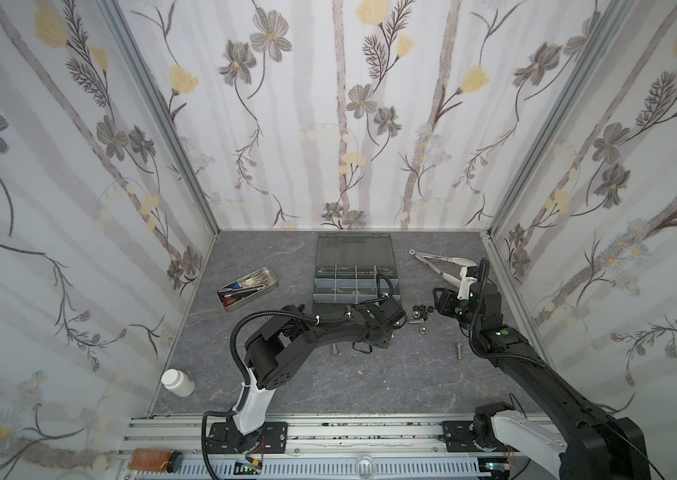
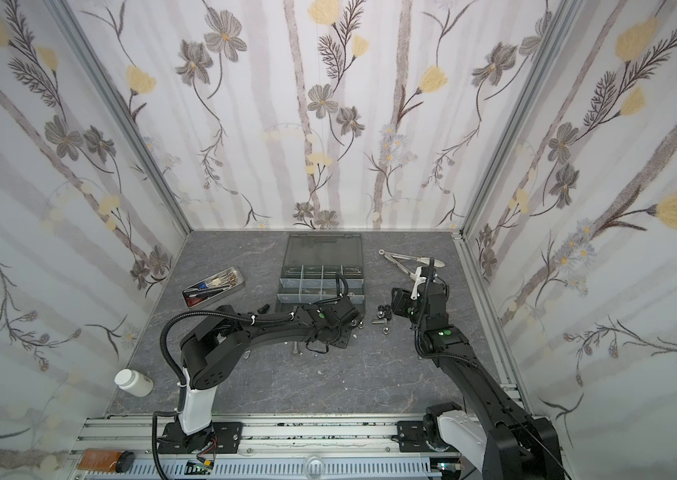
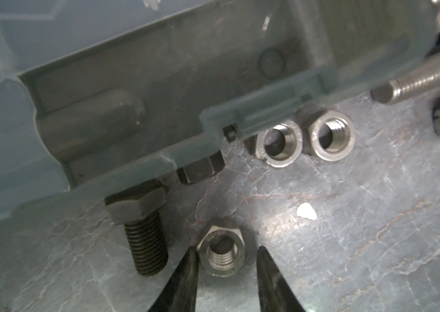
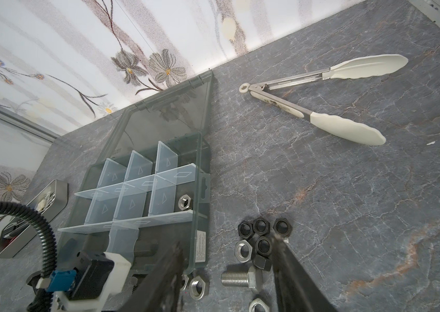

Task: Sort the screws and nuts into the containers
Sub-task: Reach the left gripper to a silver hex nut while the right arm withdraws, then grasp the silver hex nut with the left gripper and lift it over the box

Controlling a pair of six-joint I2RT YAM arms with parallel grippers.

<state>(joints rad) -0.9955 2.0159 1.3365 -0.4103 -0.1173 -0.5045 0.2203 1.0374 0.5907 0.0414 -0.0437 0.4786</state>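
In the left wrist view a silver nut (image 3: pixel 221 255) lies flat on the table between the tips of my left gripper (image 3: pixel 225 250). One fingertip (image 3: pixel 190 254) is at its side, the other stands a little off, so the jaws are open around it. A black screw (image 3: pixel 146 237) lies beside it, and two more silver nuts (image 3: pixel 278 146) sit by the organizer box (image 3: pixel 159 94). My right gripper (image 4: pixel 227 240) hangs wide open and empty over a cluster of black nuts (image 4: pixel 263 232) and a silver screw (image 4: pixel 240 278). One silver nut (image 4: pixel 185 202) lies in a container compartment.
The organizer (image 1: pixel 328 297) stands open at mid-back. Left of it is a metal tray of tools (image 1: pixel 247 286), and white-tipped tongs (image 1: pixel 440 264) lie at the back right. Loose screws (image 1: pixel 459 349) (image 1: pixel 334 349) lie nearer the front. A white bottle (image 1: pixel 178 382) stands at the front left.
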